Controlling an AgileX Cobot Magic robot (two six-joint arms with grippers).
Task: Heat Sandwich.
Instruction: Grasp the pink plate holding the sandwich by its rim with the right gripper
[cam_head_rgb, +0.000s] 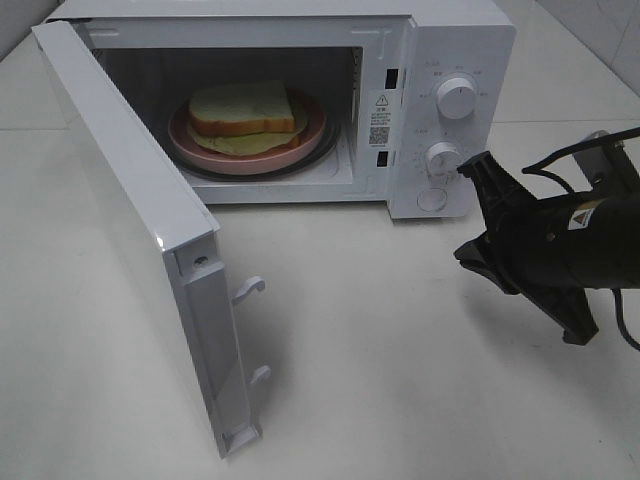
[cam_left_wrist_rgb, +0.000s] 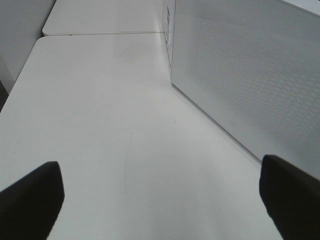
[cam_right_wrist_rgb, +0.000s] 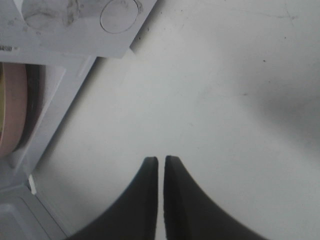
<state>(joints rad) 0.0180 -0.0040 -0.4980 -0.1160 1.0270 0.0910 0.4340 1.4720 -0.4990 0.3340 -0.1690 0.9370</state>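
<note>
Inside the open microwave (cam_head_rgb: 455, 40) the sandwich (cam_head_rgb: 250, 108) lies on a pink plate (cam_head_rgb: 305, 152), soft, light and easily crushed, so the stiff plate rim seems the better hold; the left gripper (cam_left_wrist_rgb: 160, 170) has jaws spread wide, the right gripper (cam_right_wrist_rgb: 161, 160) has jaws almost pressed together, empty.

Soft, even light here; I see the white microwave door (cam_head_rgb: 120, 220) throw a faint shadow at lower centre; wrist views are slightly blurred.

From up high I look down on the open microwave (cam_head_rgb: 470, 50) — both wrist cameras hug the surface (cam_left_wrist_rgb: 125, 125), each catching that microwave.
</note>
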